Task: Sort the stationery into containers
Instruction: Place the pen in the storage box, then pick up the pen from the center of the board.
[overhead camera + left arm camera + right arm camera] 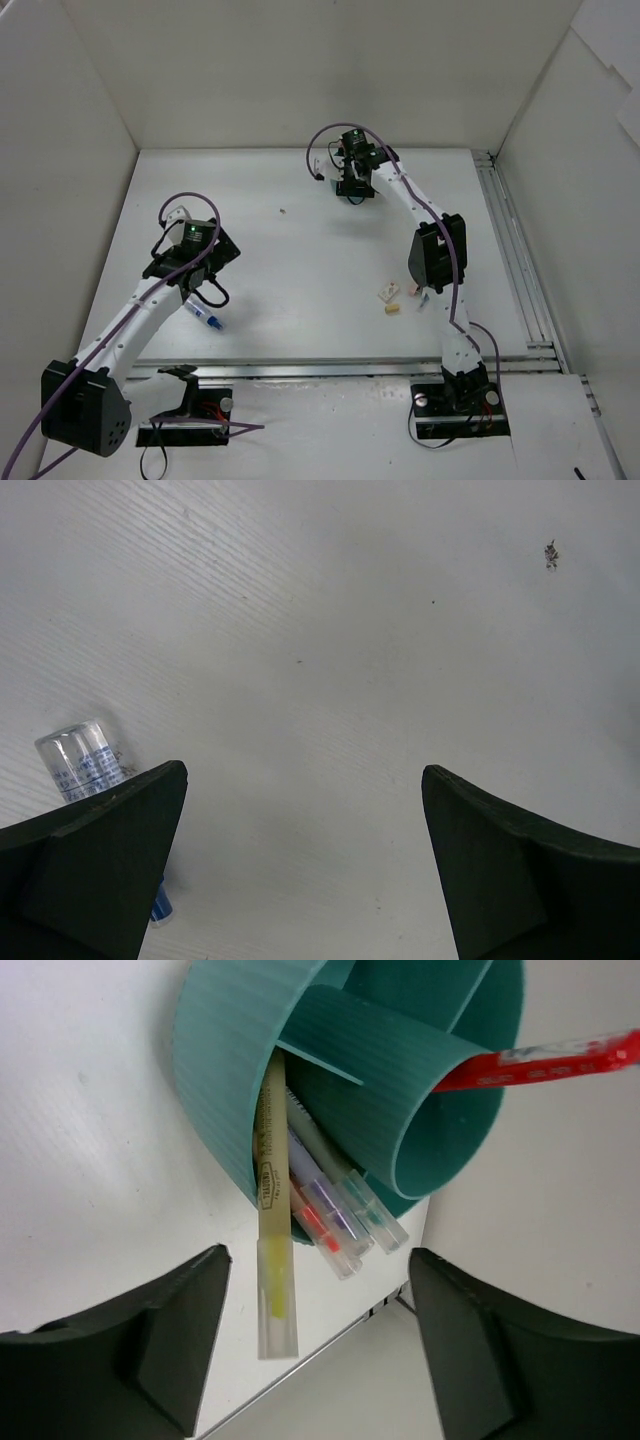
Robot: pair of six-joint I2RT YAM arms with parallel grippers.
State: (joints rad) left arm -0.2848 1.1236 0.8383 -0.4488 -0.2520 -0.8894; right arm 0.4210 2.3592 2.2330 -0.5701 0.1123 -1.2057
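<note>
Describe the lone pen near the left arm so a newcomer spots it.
On the white table, look beside the left pincer. A pen lies there, clear barrel with blue print and a blue tip, alone, unlike the pale erasers farther right.

The white table [300, 260] carries a blue-and-white pen [205, 318] lying flat at its near left. Right of the middle, a white eraser [388, 292] and a cream eraser [392, 309] lie just beside each other, the cream one nearer the front, with another small piece [412, 291] just to their right. A tiny speck [283, 211] sits mid-table. A teal cup [220, 1080] stands on the far part. Metal rails [520, 280] line the right edge.
</note>
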